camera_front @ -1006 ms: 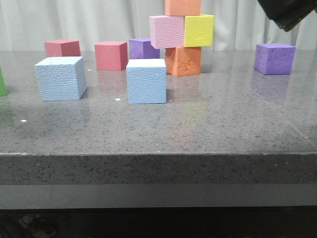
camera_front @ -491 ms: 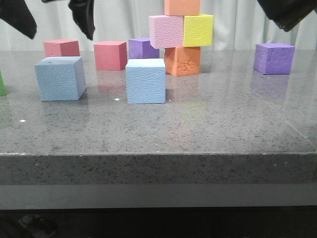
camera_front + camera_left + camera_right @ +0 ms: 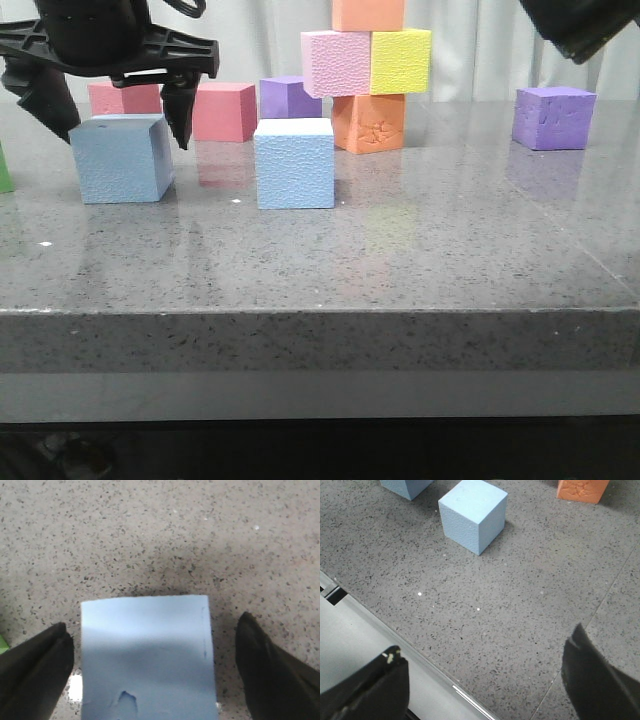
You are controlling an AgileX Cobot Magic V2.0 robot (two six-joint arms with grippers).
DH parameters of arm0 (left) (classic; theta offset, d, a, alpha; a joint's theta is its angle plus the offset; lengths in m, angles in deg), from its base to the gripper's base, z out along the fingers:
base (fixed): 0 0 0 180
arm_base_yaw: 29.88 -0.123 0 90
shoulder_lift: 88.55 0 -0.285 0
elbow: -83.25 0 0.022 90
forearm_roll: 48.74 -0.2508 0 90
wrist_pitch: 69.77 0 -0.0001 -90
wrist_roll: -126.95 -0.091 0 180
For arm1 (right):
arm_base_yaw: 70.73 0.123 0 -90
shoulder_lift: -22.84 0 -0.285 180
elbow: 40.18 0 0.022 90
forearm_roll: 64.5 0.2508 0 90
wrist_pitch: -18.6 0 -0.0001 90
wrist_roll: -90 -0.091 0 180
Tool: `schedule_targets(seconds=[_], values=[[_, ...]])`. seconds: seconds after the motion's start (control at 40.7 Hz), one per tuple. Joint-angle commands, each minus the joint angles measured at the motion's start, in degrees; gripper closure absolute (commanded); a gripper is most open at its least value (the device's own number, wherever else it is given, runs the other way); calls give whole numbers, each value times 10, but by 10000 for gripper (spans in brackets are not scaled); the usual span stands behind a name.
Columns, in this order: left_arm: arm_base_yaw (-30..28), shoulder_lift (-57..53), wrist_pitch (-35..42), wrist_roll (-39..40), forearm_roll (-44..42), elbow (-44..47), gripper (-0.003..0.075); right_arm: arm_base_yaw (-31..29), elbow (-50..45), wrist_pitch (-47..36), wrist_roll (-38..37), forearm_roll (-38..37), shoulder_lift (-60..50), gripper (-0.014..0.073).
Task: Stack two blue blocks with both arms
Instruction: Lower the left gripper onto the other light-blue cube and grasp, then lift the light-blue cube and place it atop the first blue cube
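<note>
Two pale blue blocks sit on the grey speckled table [image 3: 420,260] in the front view: the left blue block [image 3: 122,158] near the left edge and the right blue block [image 3: 294,163] just to its right, apart from it. Over the left one hangs the left gripper [image 3: 115,110], its black fingers [image 3: 183,112] spread wide and reaching down on either side of the block's top corners without clearly touching it. Behind stand two red cubes [image 3: 223,110], a purple cube [image 3: 290,97] and a stack of orange, pink and yellow cubes [image 3: 368,75]; another purple cube [image 3: 553,117] sits far right, and a part of the right arm [image 3: 575,25] shows at the top right corner. From the left wrist camera, the left blue block [image 3: 147,657] lies between the two open fingers [image 3: 35,672], a gap on each side; a small dent marks its top face. From the right wrist camera, the right gripper [image 3: 485,680] hangs released and empty above the table's near edge, and the right blue block [image 3: 472,514] stands well away from it.
</note>
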Motion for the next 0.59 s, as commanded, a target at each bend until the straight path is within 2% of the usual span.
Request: schedule_targets(seconds=[0.0,0.147,0.442,0.516,0.565], values=[[-14,-27,27,8,6,-19,91,-4,15,-34,4,4,-9,-29],[-28,-27,32,-20,42,-19,91,-4,15,-34,4,4,-9,-29],[-29,-12,26,-52,52,-19,93,-4,15,-34,4,4,-9,-29],[-27,-11,28,-52,53,-19,125,-4,15,-34,4,4,-9,-29],[-27,-11,33,-52,53,-19,176,-4,15,-34,4,4,-9,-29]])
